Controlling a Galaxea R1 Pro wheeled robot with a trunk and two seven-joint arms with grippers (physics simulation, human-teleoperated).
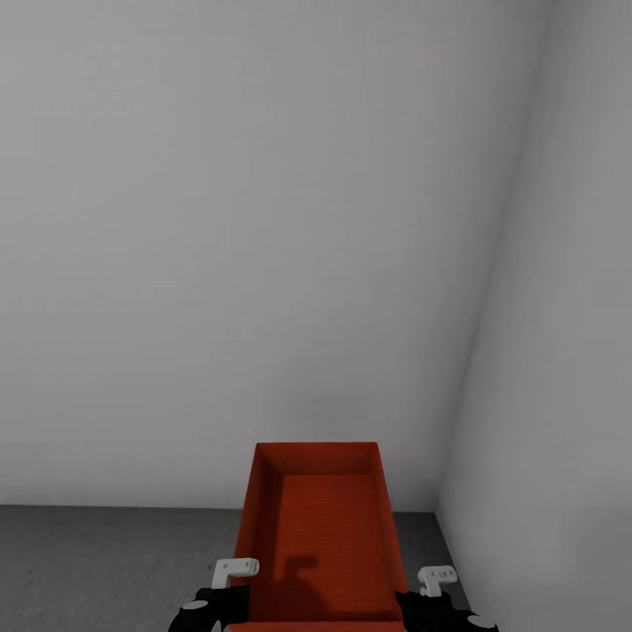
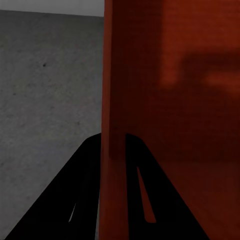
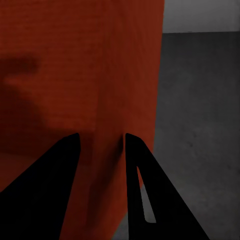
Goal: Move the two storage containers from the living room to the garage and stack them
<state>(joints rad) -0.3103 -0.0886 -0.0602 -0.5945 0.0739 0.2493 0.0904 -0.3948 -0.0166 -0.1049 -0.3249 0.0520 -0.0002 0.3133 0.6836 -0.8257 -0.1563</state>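
One orange-red storage container (image 1: 321, 535) is carried low in front of the robot, open top up, long axis pointing fwd toward the corner of two pale grey walls (image 1: 219, 246). This looks like the garage: dark grey concrete floor (image 1: 105, 562) below. The left gripper (image 2: 114, 200) straddles the container's left wall, one finger inside, one outside, clamped on the thin panel. The right gripper (image 3: 100, 190) has both fingers inside, apart, one against the right wall.

Why held so: pinching the left wall and pressing on the right one from inside keeps the bin level and centred between both arms, so it can go straight down w/o tipping. It's prob. still off the floor, though the head view doesn't make the gap clear.

Inside of the bin is bare, just a soft shadow across the bottom. No brand, label or writing is visible on the bin, walls or floor.
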